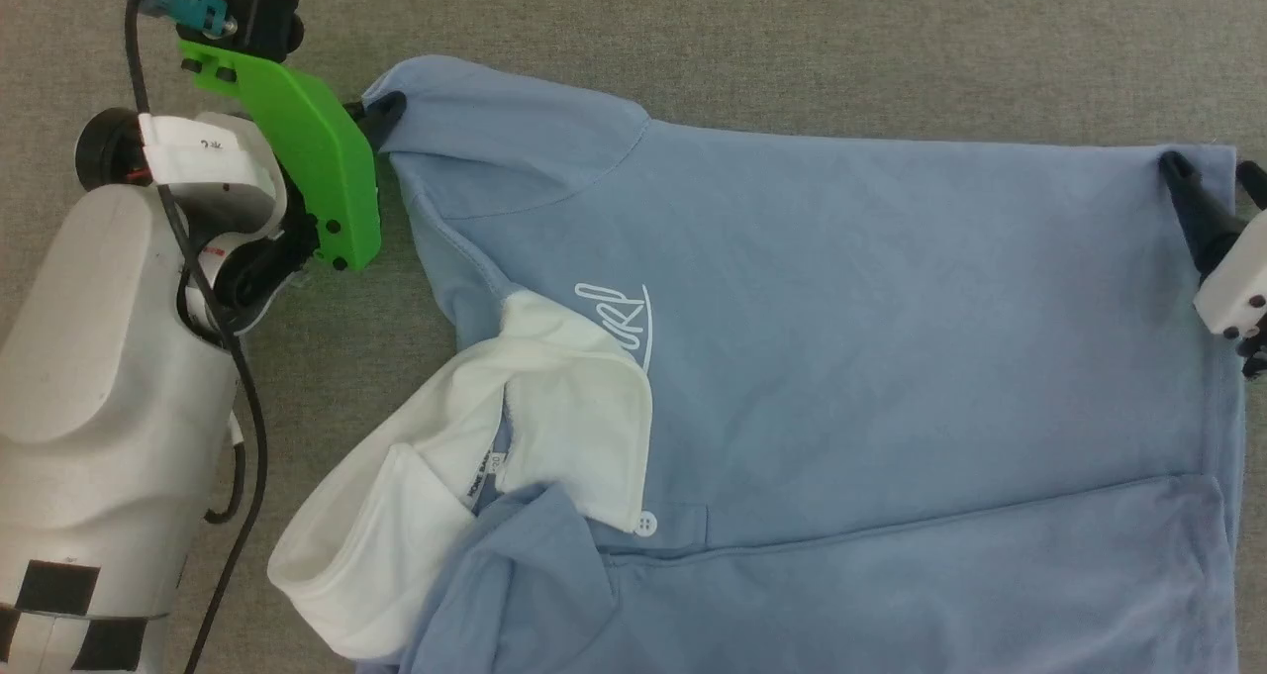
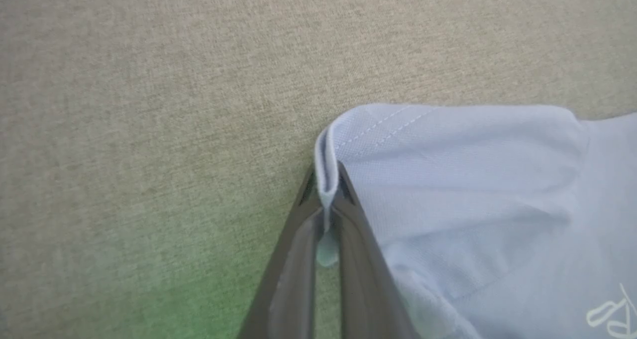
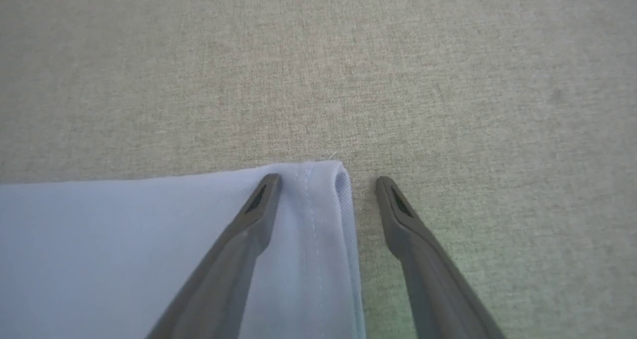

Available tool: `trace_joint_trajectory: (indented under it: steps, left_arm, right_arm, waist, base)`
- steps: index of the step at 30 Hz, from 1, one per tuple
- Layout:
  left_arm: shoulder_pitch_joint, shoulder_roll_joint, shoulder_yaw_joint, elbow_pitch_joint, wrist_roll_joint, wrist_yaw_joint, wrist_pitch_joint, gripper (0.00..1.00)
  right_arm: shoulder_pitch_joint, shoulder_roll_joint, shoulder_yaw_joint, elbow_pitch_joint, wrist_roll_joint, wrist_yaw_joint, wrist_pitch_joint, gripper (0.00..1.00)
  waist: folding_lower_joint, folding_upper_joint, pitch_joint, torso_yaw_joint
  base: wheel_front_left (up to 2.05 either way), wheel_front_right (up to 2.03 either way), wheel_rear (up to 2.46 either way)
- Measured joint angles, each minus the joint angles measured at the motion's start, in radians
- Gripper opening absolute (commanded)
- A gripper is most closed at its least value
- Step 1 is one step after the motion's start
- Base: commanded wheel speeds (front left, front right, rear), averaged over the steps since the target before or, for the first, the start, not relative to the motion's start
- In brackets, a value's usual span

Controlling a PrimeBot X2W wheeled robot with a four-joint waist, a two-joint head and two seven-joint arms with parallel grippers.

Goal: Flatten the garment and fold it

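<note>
Garment (image 1: 841,357) spread mostly flat on beige woven surface (image 1: 792,21). Long axis laid side to side: white collar (image 1: 554,397) end pointed to robot's left, hem (image 1: 1227,377) to right. Sleeve edge (image 2: 326,145) pinched tight by left gripper (image 2: 326,179). Hem corner straddled by right gripper (image 3: 327,180), fingers spread wide, nothing grabbed.

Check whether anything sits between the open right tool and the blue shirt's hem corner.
Nothing visible. The right tool stands open astride the hem corner of the light blue knit short-sleeved shirt, one finger over cloth, one over the grey fabric surface.
</note>
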Motion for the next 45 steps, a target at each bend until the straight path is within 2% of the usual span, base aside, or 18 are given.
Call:
trace_joint_trajectory:
  steps: [1,2,3,9,16,20,25,30,37,45]
  left_arm:
    - [0.0,0.0,0.0,-0.001,0.0,0.0,0.001,0.0]
    - [0.0,0.002,0.0,-0.002,0.0,0.0,0.002,0.0]
    - [0.0,0.003,0.0,-0.003,-0.002,0.001,0.004,0.0]
    - [0.001,0.005,0.012,-0.005,-0.015,0.001,-0.032,0.0]
    - [0.018,0.004,0.021,-0.049,-0.012,-0.002,-0.226,0.0]
    - [0.098,0.003,0.032,-0.11,-0.021,-0.009,-0.337,0.0]
    - [0.269,0.008,0.064,-0.209,-0.048,-0.004,-0.406,0.0]
    - [0.486,0.012,0.115,-0.368,-0.115,0.047,-0.427,0.0]
    - [0.808,0.015,0.164,-0.594,-0.223,0.129,-0.396,0.0]
    - [1.053,0.004,0.177,-0.707,-0.305,0.189,-0.368,0.0]
  right_arm:
    - [-0.006,0.0,-0.003,0.005,-0.001,0.0,0.0,0.26]
    - [-0.013,0.0,-0.008,0.01,-0.003,0.0,0.0,0.07]
    - [-0.019,0.0,-0.012,0.015,-0.005,0.0,0.0,0.0]
    - [-0.028,0.0,-0.009,0.029,-0.017,0.0,-0.039,0.0]
    - [-0.02,0.002,-0.007,0.006,-0.015,0.0,-0.123,0.0]
    - [0.033,0.006,-0.007,-0.039,0.019,0.0,-0.156,0.0]
    - [0.146,0.026,-0.016,-0.114,0.065,0.0,-0.176,0.0]
    - [0.29,0.073,-0.062,-0.22,0.117,0.0,-0.18,0.0]
    - [0.495,0.138,-0.135,-0.338,0.162,0.0,-0.145,0.0]
    - [0.683,0.171,-0.16,-0.369,0.225,0.0,-0.108,0.0]
  waist:
    - [0.0,0.0,0.002,0.0]
    - [0.0,0.0,0.003,0.0]
    - [0.0,0.0,0.004,-0.001]
    - [0.0001,0.0,-0.017,-0.005]
    - [0.0,0.0,-0.077,-0.005]
    - [0.0,0.0,-0.127,-0.002]
    - [0.0,0.0,-0.198,0.003]
    - [-0.0001,0.0,-0.277,0.009]
    - [-0.0001,0.0,-0.367,0.02]
    - [-0.0001,0.0,-0.414,0.042]
  base:
    - [0.0,0.0,0.0]
    - [0.0,0.0,0.0]
    - [0.0,0.0,0.0]
    - [0.0,0.0,0.0]
    - [0.0,0.0,0.0]
    - [0.0,0.0,0.0]
    - [0.0,0.0,0.0]
    - [0.0,0.0,0.0]
    - [0.0,0.0,0.0]
    - [0.0,0.0,0.0]
